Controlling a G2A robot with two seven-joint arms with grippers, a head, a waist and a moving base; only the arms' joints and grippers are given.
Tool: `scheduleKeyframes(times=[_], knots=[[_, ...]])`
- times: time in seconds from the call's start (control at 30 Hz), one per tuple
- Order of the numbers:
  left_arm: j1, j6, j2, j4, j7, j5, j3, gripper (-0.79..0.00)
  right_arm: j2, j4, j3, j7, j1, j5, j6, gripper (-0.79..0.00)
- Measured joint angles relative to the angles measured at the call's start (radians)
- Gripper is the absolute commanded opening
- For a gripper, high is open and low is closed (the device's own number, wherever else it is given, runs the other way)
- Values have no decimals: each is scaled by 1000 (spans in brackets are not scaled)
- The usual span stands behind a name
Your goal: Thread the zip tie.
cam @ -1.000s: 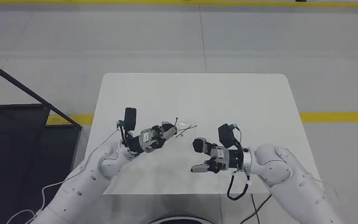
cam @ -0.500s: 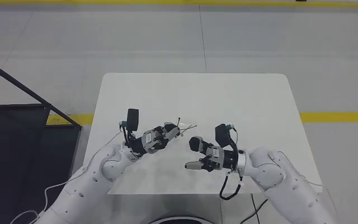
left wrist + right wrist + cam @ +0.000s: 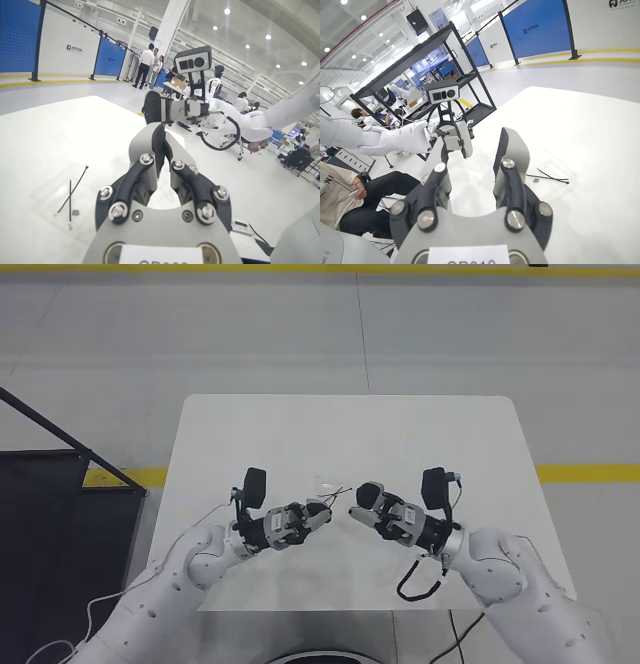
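Left claw [image 3: 161, 140] is clamping shut on the light, springy zip tie [image 3: 464, 153] above the counter [image 3: 450, 434]; empty right claw [image 3: 473, 145] is gaping at its 3 o'clock, likely needing a near-tip pinch.

The right pincer [image 3: 472, 140], its grey fingers spread wide, hangs over the white tabletop [image 3: 582, 130]. Two loose black zip ties [image 3: 552, 178] lie together on a clear plastic sheet [image 3: 557, 167]. Close to the sheet, the left pincer [image 3: 463, 151] pinches another thin black zip tie [image 3: 464, 156].
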Motion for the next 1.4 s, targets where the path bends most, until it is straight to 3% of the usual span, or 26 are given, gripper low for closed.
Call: scheduleKeyframes(times=[0.3, 0.73, 0.83, 0.87, 1.17, 1.2, 1.23, 1.27, 1.4], knots=[[-6, -7, -13, 4, -42, 14, 7, -785, -3, -44, 15, 64, 1, 13, 29, -563], [-6, -27, -27, 11, -73, 21, 2, -785, -17, -34, -11, 153, 44, 59, 53, -579], [-6, -30, -30, 14, -78, 23, 0, -785, -20, -30, -15, 160, 50, 64, 50, -763], [-6, -31, -31, 15, -79, 23, -1, -785, -21, -29, -16, 161, 52, 65, 48, -785], [-3, -38, -39, 26, -87, 21, -11, -785, -28, -21, -17, 171, 56, 70, 41, -785], [-3, -38, -40, 26, -88, 21, -11, -659, -28, -22, -16, 173, 56, 69, 41, -785], [-2, -39, -41, 27, -89, 22, -12, -145, -29, -22, -16, 173, 56, 68, 41, -785], [-2, -38, -42, 28, -90, 21, -13, 0, -29, -23, -15, 173, 56, 66, 41, -785], [-1, -30, -46, 28, -91, 14, -18, 0, -31, -31, -10, 175, 54, 58, 47, -785]])
